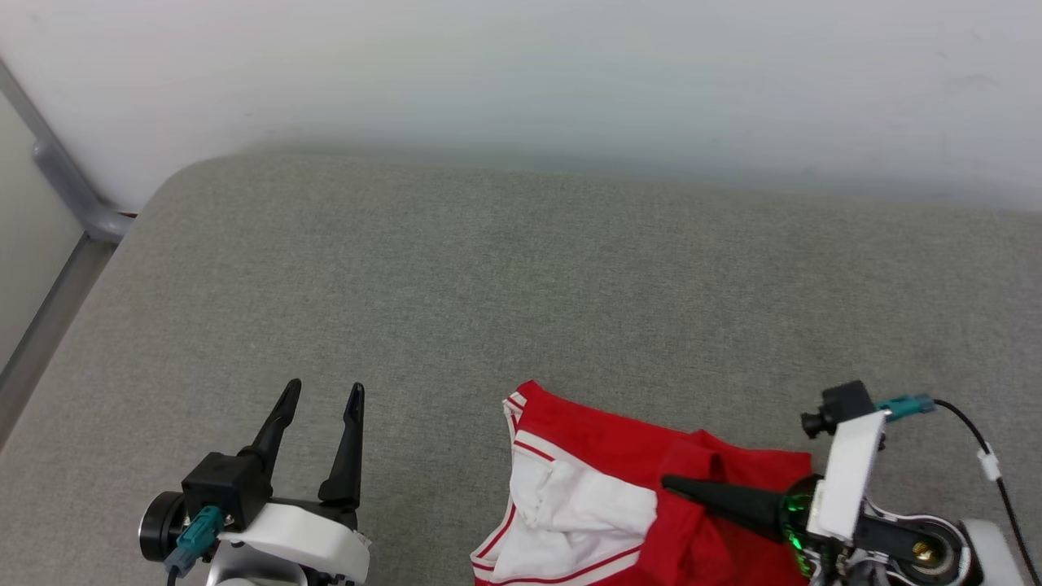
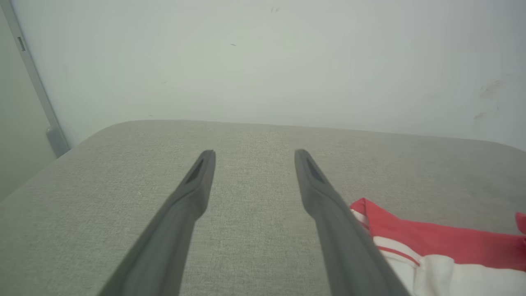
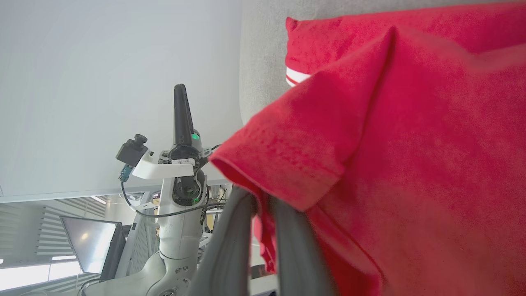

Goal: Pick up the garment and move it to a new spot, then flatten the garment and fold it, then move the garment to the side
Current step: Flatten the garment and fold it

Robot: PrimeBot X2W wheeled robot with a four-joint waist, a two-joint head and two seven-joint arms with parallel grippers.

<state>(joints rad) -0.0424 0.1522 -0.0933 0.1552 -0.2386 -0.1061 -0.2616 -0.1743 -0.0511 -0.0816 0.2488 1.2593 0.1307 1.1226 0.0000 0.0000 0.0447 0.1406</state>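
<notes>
Right gripper (image 1: 669,485): jaws were pinched on a red fold of the garment (image 1: 619,456) (white part showing), lying on the grey bench (image 1: 488,285). Left gripper (image 1: 324,392): jaws stood apart, empty, well left of it.

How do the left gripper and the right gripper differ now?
The left gripper stands open and empty; the right gripper is shut on the garment. The left gripper points toward the wall, the right gripper sideways toward the left one. Both have long dark fingers.
</notes>
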